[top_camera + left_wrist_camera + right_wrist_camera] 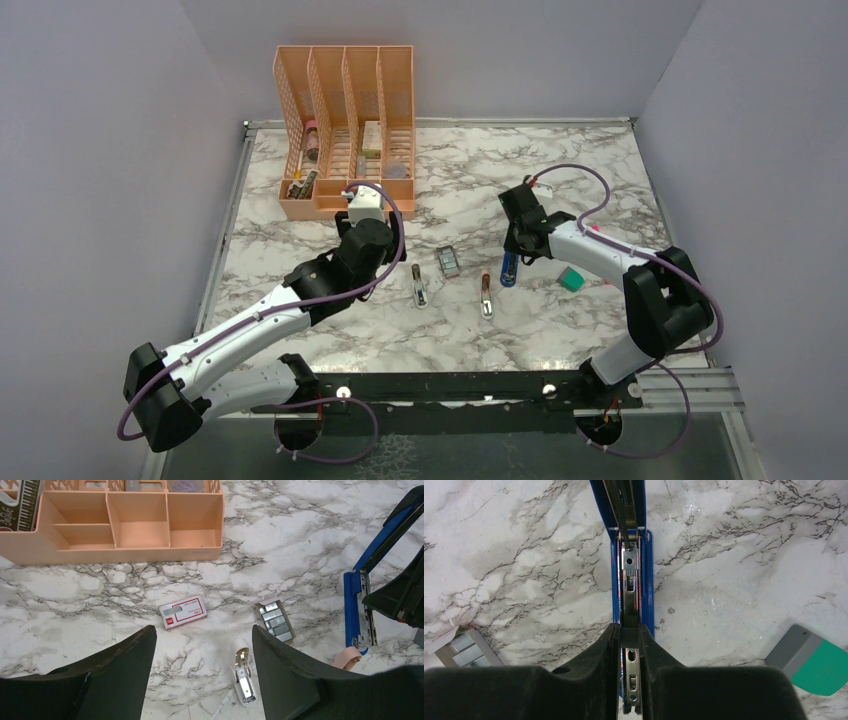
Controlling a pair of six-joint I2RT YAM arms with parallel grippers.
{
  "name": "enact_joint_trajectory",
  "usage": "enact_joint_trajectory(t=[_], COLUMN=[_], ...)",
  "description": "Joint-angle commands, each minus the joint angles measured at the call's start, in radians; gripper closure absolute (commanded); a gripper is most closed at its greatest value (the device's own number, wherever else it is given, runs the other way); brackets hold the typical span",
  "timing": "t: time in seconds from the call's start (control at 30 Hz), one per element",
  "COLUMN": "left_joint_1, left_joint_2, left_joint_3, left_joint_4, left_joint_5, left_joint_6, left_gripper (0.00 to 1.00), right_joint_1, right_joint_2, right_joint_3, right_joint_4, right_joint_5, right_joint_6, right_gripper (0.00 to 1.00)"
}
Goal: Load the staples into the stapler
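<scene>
The right gripper [629, 630] squeezes the blue stapler [629, 565]; the left gripper [202, 630] is wide apart, staples [183, 612] at its eleven o'clock

White-and-black arms [240, 325] trail purple cables [575, 168], with matte black end effector fingers [125, 680].

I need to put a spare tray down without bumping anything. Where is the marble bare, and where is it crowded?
Bare: the far table between the orange organizer and the right wall, and the near strip between the loose items and the black rail. Crowded: the middle, where staples box, staple tray, stapler and teal block lie close together.
</scene>
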Motion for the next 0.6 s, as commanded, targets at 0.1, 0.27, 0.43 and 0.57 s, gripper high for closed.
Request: enact_joint_trajectory(t=[0.1,0.27,0.43,0.57], left_joint_1=[0.007,0.007,0.007,0.009], left_joint_2=[-0.01,-0.007,-0.006,-0.006], left_joint_3=[-0.004,-0.004,-0.004,-0.002], left_joint_4=[0.013,0.014,0.014,0.015], left_joint_5=[0.016,0.018,0.018,0.019], left_joint_6=[-0.005,-0.005,-0.005,-0.005], left_gripper=[0.29,0.29,0.29,0.29], right_joint_1=[-0.004,-0.004,-0.004,-0.004], right_joint_2=[0.026,0.03,0.003,-0.028], right_joint_3=[-0.013,-0.008,0.001,0.005], right_joint_4=[0.019,0.005,0.003,0.007], right_joint_5=[-0.005,0.003,0.006,0.012], right_joint_6=[0.001,0.005,0.004,0.001], right_gripper=[0.81,0.81,0.81,0.81])
